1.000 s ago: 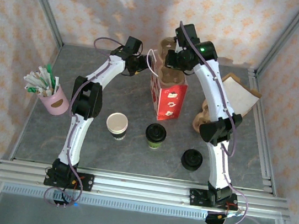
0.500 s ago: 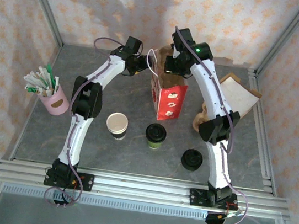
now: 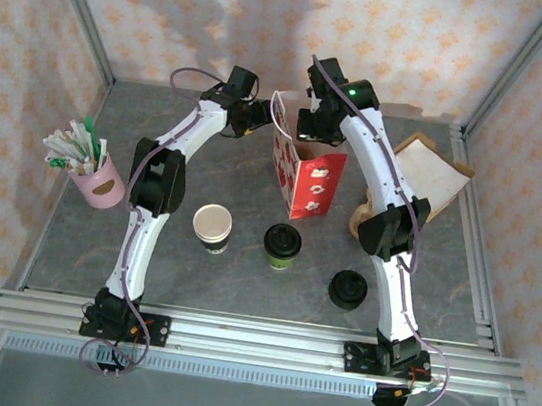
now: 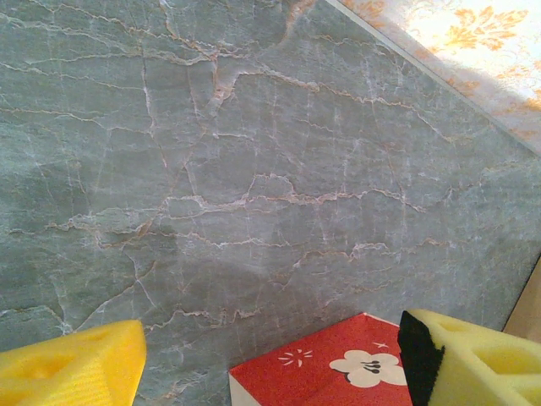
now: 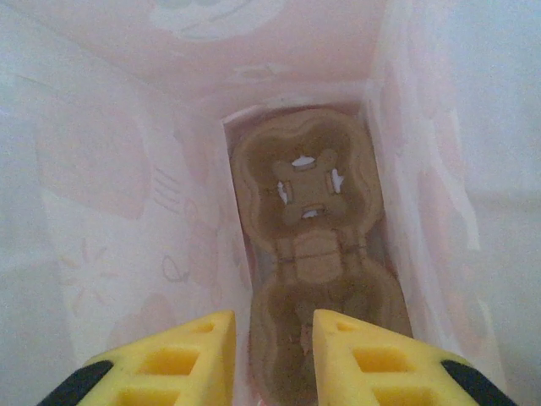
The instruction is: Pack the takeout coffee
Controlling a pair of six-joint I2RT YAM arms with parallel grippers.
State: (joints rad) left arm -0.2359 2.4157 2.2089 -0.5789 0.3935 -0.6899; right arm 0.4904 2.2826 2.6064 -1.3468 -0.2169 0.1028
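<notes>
Red paper bag [image 3: 306,183] upright on the table [image 3: 94,239], mouth open. Reaching down inside it, right gripper [image 5: 272,328], fingers drawn close and empty above a cardboard cup carrier [image 5: 308,182], which lies on the bag's floor, probably as a bed for the cup. Just left of the bag's rim, left gripper [image 4: 272,348] spread wide, a red corner between its fingers, likely placed to keep the mouth from folding shut. In front of the bag, well apart, takeout coffee [image 3: 283,245], lid on, beside a lidless cup [image 3: 212,225]. Not yet packed.
</notes>
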